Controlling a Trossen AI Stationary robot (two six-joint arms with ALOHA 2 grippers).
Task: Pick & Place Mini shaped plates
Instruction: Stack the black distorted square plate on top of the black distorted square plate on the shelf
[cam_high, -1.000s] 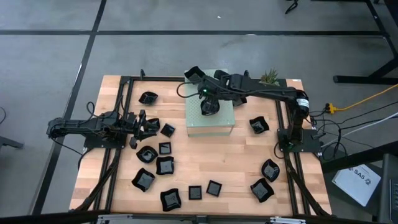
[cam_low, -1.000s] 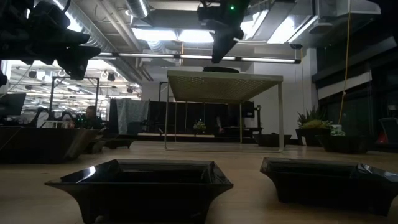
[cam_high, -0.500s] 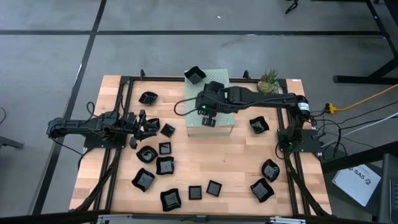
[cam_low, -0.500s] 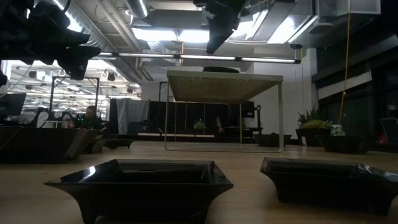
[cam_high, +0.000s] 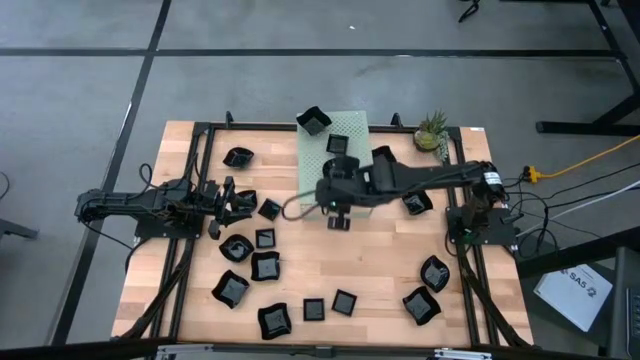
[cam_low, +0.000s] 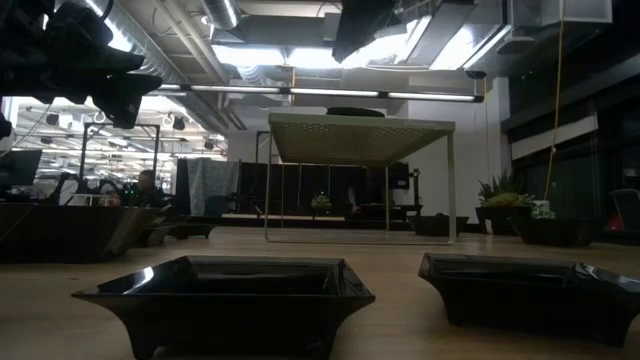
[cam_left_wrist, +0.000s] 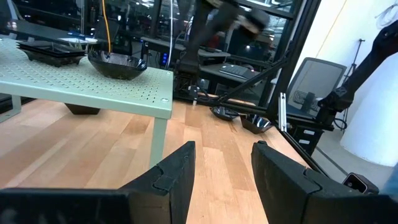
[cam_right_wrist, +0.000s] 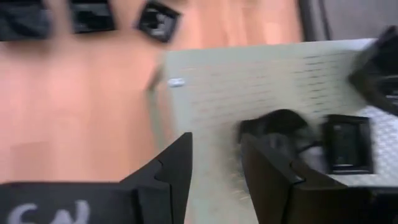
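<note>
Several small glossy black mini shaped plates lie flat on the wooden table (cam_high: 380, 260), most at the near left (cam_high: 264, 266), some at the right (cam_high: 434, 272). More rest on top of the pale green perforated box (cam_high: 318, 165): one at its far corner (cam_high: 314, 121), one behind it (cam_high: 338, 143). In the right wrist view a rounded one (cam_right_wrist: 277, 127) and a square one (cam_right_wrist: 348, 144) show there. My right gripper (cam_high: 338, 216) (cam_right_wrist: 216, 171) hovers open and empty above the box's near edge. My left gripper (cam_high: 228, 200) (cam_left_wrist: 222, 177) waits open at the table's left.
A small pineapple-like plant (cam_high: 432, 128) stands at the far right corner. Black frame rails (cam_high: 190, 240) run along both sides of the table. Bare wood lies between the box and the near row of plates. Two plates (cam_low: 225, 300) (cam_low: 530, 290) sit close to the low camera.
My right gripper has swung from over the middle of the box toward the table's near edge, staying high. Its fingers keep the same gap. The plates on the box's top now show behind it and have not moved.
</note>
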